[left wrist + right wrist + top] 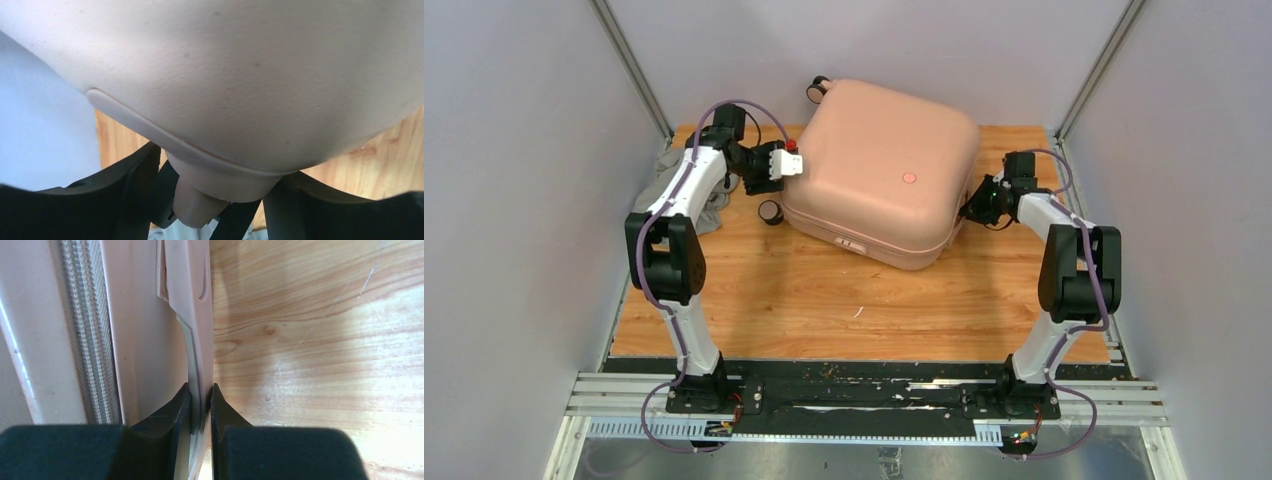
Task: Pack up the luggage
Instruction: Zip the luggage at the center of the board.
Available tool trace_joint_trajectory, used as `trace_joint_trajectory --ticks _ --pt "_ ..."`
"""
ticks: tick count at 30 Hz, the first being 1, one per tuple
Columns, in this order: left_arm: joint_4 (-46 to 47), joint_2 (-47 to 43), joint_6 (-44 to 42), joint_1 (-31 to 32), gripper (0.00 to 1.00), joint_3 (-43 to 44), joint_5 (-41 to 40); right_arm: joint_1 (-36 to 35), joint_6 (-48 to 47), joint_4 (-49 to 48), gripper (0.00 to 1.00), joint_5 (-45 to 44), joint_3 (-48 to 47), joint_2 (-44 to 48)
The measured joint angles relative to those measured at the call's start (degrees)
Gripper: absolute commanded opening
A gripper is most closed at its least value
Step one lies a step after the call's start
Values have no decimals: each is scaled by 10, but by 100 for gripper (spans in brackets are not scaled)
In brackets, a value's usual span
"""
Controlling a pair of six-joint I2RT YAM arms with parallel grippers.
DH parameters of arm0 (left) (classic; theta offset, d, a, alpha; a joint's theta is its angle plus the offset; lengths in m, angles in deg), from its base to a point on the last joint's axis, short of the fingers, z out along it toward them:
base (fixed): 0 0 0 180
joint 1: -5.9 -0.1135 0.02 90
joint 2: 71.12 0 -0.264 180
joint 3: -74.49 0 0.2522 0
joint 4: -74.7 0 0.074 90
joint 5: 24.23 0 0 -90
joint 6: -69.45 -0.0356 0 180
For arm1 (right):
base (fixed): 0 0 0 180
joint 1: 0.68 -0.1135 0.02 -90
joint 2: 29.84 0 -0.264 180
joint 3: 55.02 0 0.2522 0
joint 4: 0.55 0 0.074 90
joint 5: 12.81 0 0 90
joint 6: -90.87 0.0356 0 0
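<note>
Seen from above, the luggage (879,165) lay closed and flat on the wooden bench (824,300), turned at an angle, with one end effector on each side of it. The left end effector (789,165) met the shell's left corner. A black wheel (770,211) sat just on its near side, and a grey cloth (666,165) lay behind its arm. The right end effector (972,208) touched the luggage's right edge, low by the bench. In the left wrist view, pale pink shell filled nearly everything ahead of the dark fingers (125,195). A small pink lug (200,200) at the shell's corner sat between them, and the jaws stood apart on either side of it. It could not be told whether they pressed on the lug or only flanked it. Bench wood showed beyond the shell on both sides. In the right wrist view, the two fingers (172,415) stood almost together, pinching a thin pink carry handle of the luggage backed by a silvery strip. The zipper (90,340) ran just left of the fingers, and bare bench lay to their right.
</note>
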Motion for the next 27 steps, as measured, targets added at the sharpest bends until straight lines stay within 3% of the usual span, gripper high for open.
trace_joint_trajectory --ticks 5,10,15,19,23,27 --pt "-4 -11 2 -4 48 -8 0 -11 -11 -8 16 2 -19 -15" --pt "2 -87 -10 -25 39 -97 -2 -44 -32 -26 15 -9 -50 -40" --pt "-35 -160 -19 -72 38 -143 -7 -87 -43 -43 16 5 -48 -43" --pt "-52 -186 -22 -95 32 -156 -9 -100 -43 -63 29 18 -18 -24" --pt "-61 -187 -12 -94 19 -155 -3 -92 -45 -101 46 25 53 35" --pt "-79 -186 7 -94 17 -135 0 -66 -54 -141 52 50 143 145"
